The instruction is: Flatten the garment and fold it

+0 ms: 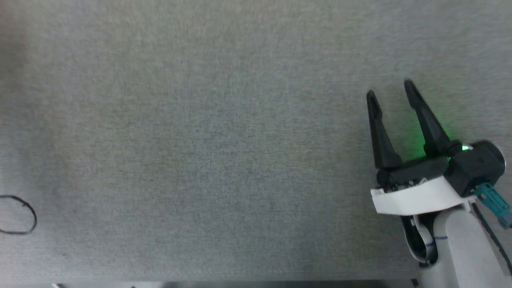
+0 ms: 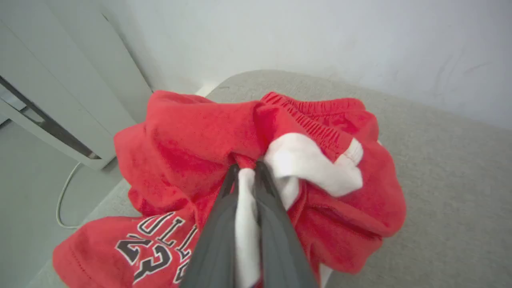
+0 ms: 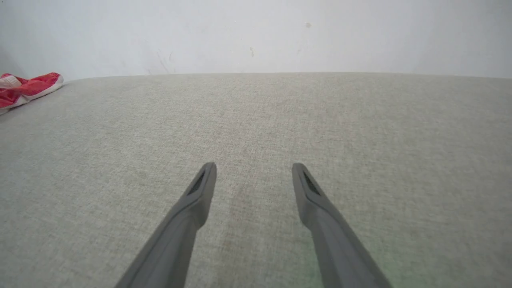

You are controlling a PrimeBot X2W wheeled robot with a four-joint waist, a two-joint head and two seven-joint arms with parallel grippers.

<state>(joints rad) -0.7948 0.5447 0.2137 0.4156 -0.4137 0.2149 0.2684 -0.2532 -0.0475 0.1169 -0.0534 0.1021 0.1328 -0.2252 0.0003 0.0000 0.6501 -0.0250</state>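
There is print on the red garment [image 2: 188,136]. A big number 23 [image 2: 146,256] stands on the cloth in black with white edges. It is just to the left of the left gripper [image 2: 246,172], down near the base of its fingers. Right beside the number, closer to the fingers, are big letters [image 2: 164,232] in the same style. They look like U, L, L. The gripper's finger hides the rest, so the whole word cannot be read.

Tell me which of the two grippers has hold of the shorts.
The left gripper: its fingers are pinched shut on a white fold of the red shorts. The right gripper stands open above the grey surface, holding nothing.
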